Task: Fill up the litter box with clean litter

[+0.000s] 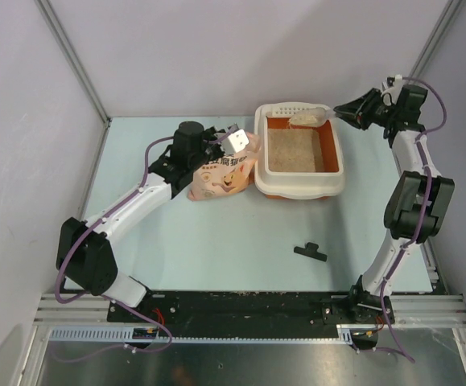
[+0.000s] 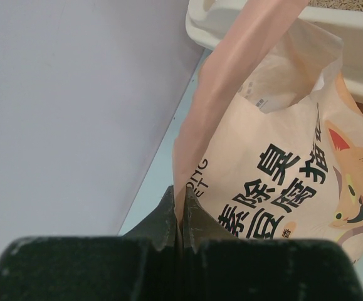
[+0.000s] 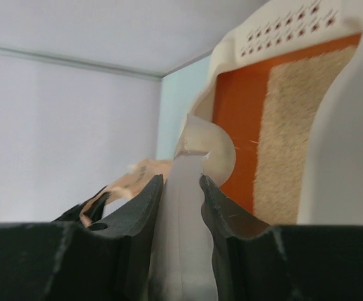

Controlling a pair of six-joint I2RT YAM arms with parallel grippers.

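Litter bag [image 1: 220, 178], in left gripper [image 2: 180, 197] (box [image 1: 300, 186] alongside)

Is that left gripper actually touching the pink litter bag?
Touching. The left wrist view shows the left gripper shut on the pink edge of the litter bag, with no gap.

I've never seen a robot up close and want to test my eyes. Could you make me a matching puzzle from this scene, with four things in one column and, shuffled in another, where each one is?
Things
1. pink bag
2. white scoop
3. black clip
4. litter box

Places
A. lies loose on the table, away from both arms' claws
B. pinched in the left claw
C. has sandy litter spread on its floor
D. gripped by the right claw, at the box's far end

Pairs: 1-B, 2-D, 3-A, 4-C
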